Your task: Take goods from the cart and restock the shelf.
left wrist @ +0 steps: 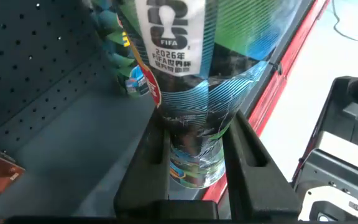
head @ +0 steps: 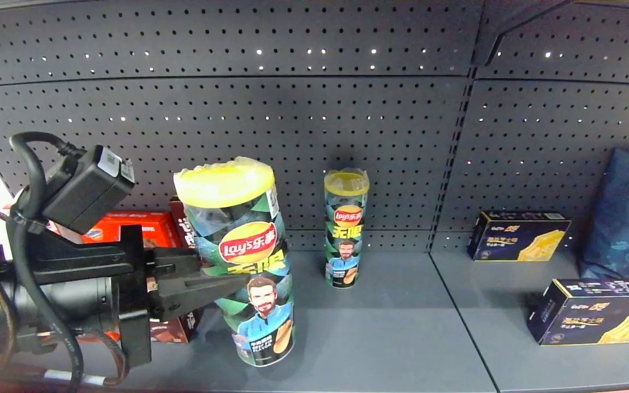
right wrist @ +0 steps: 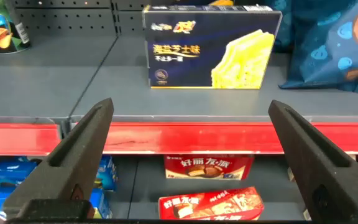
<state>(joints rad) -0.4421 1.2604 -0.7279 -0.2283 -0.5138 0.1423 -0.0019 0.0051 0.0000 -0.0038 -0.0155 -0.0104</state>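
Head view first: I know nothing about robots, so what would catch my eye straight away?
A tall chip can with a yellow lid stands out most, upright at the front left of the shelf and clamped in the robot's left hand. Farther back, a matching can stands near the pegboard back wall. Two dark blue boxes lie on the section to the right.
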